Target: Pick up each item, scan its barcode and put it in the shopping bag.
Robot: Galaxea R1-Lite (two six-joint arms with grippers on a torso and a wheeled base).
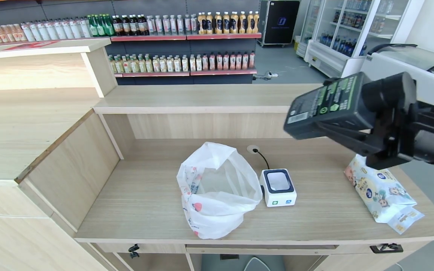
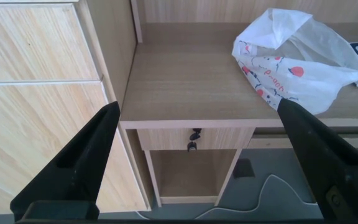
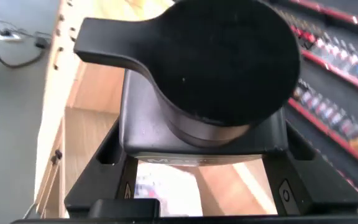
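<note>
My right gripper (image 1: 352,126) is shut on a dark rectangular container (image 1: 330,101) with a wide black cap (image 3: 222,62). It holds it on its side, high above the desk's right part, with a barcode label near its left end. The white shopping bag (image 1: 217,192) stands open at the middle of the desk (image 1: 145,203). Just right of the bag sits the white scanner (image 1: 277,186). A patterned soft packet (image 1: 381,192) lies at the desk's right end. My left gripper (image 2: 199,106) hangs open and holds nothing, in front of the desk and higher than its top, with the bag (image 2: 297,56) beyond it.
A raised counter ledge (image 1: 202,99) runs behind the desk and a wooden side wall (image 1: 74,165) closes its left. The scanner's cable (image 1: 263,158) leads to a hole at the back. A drawer with a key (image 2: 194,140) sits under the desk front.
</note>
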